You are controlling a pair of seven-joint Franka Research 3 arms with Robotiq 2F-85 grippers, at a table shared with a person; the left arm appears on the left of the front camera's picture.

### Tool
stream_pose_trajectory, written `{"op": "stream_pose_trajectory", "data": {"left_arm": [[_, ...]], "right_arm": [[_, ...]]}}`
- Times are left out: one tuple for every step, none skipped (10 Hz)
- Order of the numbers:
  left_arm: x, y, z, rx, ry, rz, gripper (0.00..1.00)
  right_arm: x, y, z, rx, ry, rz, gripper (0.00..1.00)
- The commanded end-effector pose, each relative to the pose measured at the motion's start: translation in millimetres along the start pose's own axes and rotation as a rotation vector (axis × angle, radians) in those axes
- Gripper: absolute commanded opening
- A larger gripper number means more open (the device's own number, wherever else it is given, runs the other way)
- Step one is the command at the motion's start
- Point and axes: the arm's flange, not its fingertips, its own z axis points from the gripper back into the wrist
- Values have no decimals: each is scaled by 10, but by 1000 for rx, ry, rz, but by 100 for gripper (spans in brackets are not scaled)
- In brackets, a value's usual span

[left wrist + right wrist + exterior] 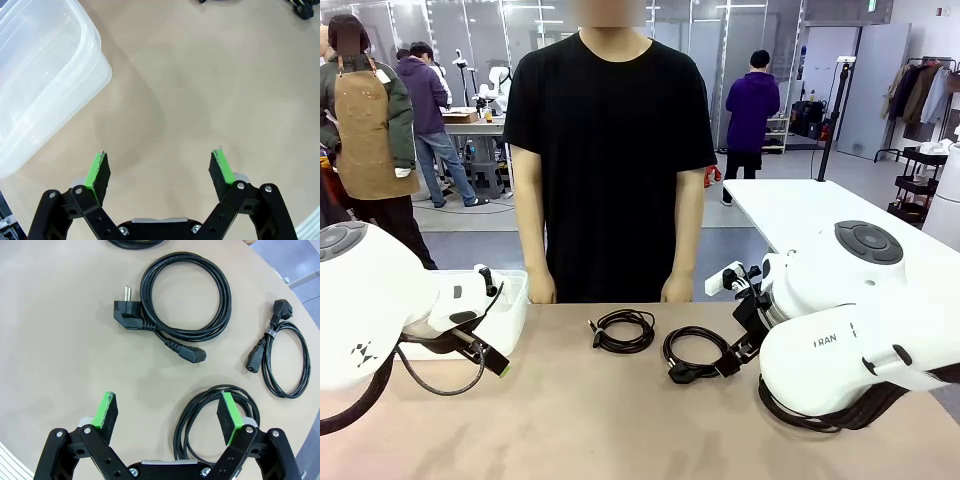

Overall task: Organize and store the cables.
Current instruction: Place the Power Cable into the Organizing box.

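Two coiled black cables lie mid-table in the front view, one (pixel 623 330) near the person and another (pixel 695 352) to its right. My right gripper (pixel 732 358) hangs open at that second coil's right edge. In the right wrist view the right gripper (pixel 168 400) is open and empty, with one cable coil (pixel 200 415) under its right finger (pixel 229 415). Beyond it are a larger coil with a two-pin plug (pixel 220 300) and a small tied coil (pixel 287 360). My left gripper (pixel 160 159) is open over bare table, beside the clear tub.
A clear plastic tub (pixel 512 300) stands at the table's left, close to the left gripper (pixel 490 358); its corner (pixel 45 75) is in the left wrist view. A person in a black shirt (pixel 610 150) stands at the far edge, hands down.
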Motion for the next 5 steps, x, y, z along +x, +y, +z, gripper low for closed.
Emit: {"op": "stream_pose_trajectory", "data": {"left_arm": [[0, 0, 0, 0, 0, 0, 100], [151, 89, 170, -27, -15, -44, 100], [268, 180, 389, -84, -8, -80, 100], [390, 274, 621, -93, 2, -126, 100], [479, 378, 897, -163, 4, -150, 100]], "right_arm": [[0, -1, 0, 0, 0, -2, 100], [0, 0, 0, 0, 0, 0, 100], [104, -174, 179, 52, -15, 7, 100], [186, -352, 330, 59, -17, 6, 100], [262, -495, 514, 92, -24, 30, 100]]}}
